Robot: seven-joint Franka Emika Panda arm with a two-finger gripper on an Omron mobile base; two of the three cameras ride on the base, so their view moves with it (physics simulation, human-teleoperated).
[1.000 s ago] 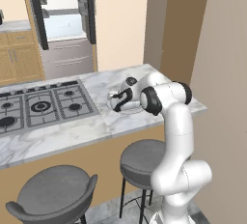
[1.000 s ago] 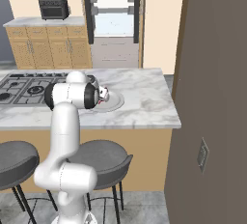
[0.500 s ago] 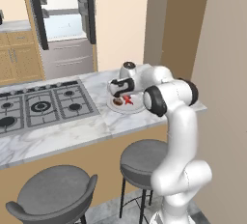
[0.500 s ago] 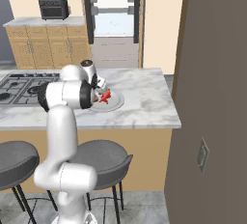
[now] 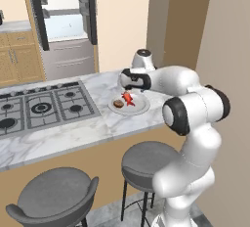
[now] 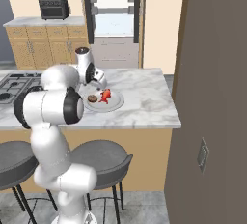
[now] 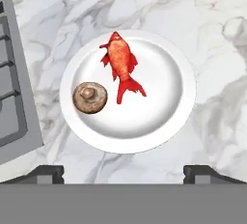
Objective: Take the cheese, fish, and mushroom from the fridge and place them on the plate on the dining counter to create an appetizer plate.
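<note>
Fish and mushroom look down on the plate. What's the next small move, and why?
Probably lift the tool straight up off the plate and turn back toward the fridge. Its jaws stand open and hold nothing, the fish and mushroom lie on the plate, and no cheese is there yet.

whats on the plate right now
The plate holds the red fish and the brown mushroom, lying side by side and apart. No cheese is on it. Nothing there is covered.

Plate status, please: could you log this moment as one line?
plate: fish, mushroom on it | cheese: not on plate | tool: open above
</note>
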